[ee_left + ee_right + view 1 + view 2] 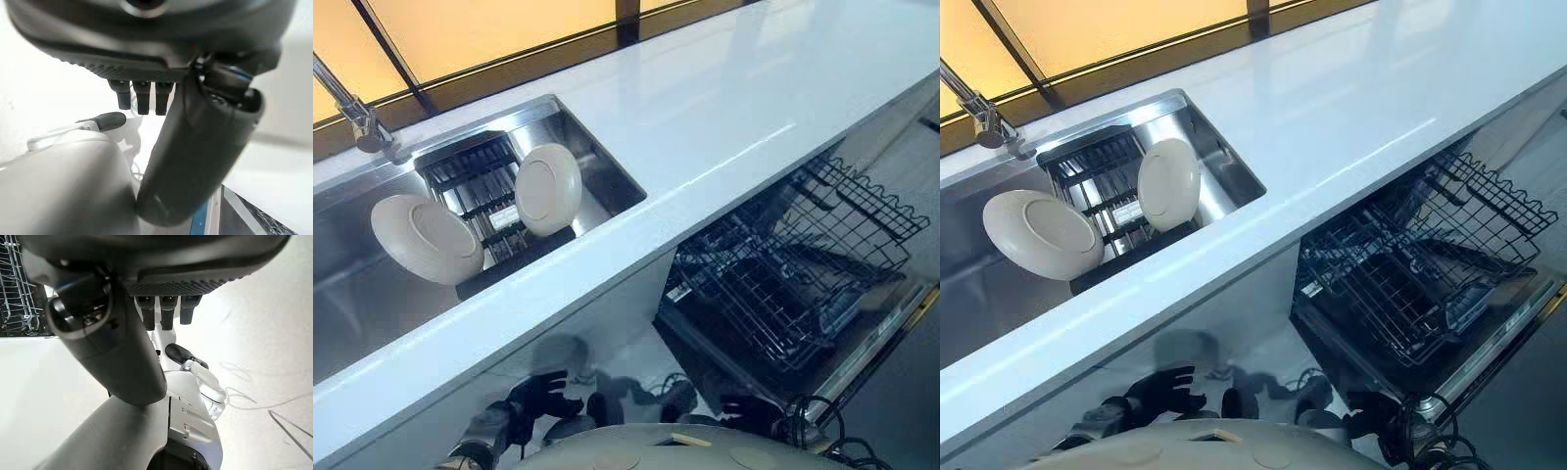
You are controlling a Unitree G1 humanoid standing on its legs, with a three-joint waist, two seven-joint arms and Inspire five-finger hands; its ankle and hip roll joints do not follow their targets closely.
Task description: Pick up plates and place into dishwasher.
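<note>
A larger plate [423, 238] and a smaller plate [548, 188] stand on edge in the sink rack [475, 176], upper left. The left hand [195, 161] and right hand [122, 357] hang at the bottom of the frame, relaxed and empty. The left looks nearer the plates.

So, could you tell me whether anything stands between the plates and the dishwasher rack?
Nothing loose does. The two plates lean in the sink. The white counter's front edge runs between them and the dishwasher rack, pulled out lower down to the right, so they must be lifted over it.
</note>
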